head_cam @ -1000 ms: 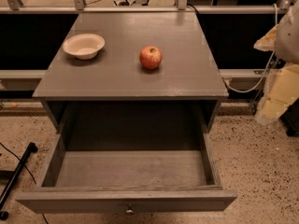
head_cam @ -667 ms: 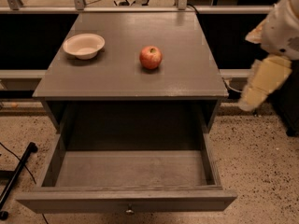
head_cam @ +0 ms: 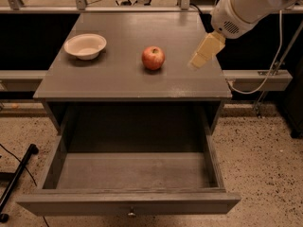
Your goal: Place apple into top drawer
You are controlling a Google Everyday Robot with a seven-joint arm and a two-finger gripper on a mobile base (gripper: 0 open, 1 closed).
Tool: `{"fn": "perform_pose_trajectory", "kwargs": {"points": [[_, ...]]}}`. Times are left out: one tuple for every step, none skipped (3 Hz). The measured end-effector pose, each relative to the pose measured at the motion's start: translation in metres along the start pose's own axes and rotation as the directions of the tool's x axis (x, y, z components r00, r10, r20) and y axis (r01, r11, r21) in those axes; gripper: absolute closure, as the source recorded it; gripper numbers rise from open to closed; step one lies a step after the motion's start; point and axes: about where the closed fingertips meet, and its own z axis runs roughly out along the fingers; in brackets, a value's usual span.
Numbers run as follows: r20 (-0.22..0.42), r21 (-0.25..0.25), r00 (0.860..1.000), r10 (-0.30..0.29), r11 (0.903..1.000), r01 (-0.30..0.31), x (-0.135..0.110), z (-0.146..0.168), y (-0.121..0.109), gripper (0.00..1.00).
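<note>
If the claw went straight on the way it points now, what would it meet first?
Probably the grey cabinet top, just right of the apple; the claw angles down-left above it, though depth is unclear.

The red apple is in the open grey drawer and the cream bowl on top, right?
No: the camera view shows the red apple on the grey cabinet top with the cream shallow bowl; the grey wooden drawer is open. The gripper hovers at the apple's right.
</note>
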Motion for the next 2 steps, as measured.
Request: {"fn": "perform_pose_trajectory", "kwargs": {"points": [[0.14, -0.012, 0.988, 0.063, 0.998, -0.062, -0.022, 0.045, -0.025, 0.0], [0.243, -0.103, 0.958, 0.15, 0.9864, -0.129, -0.038, 0.1, -0.028, 0.0]]}}
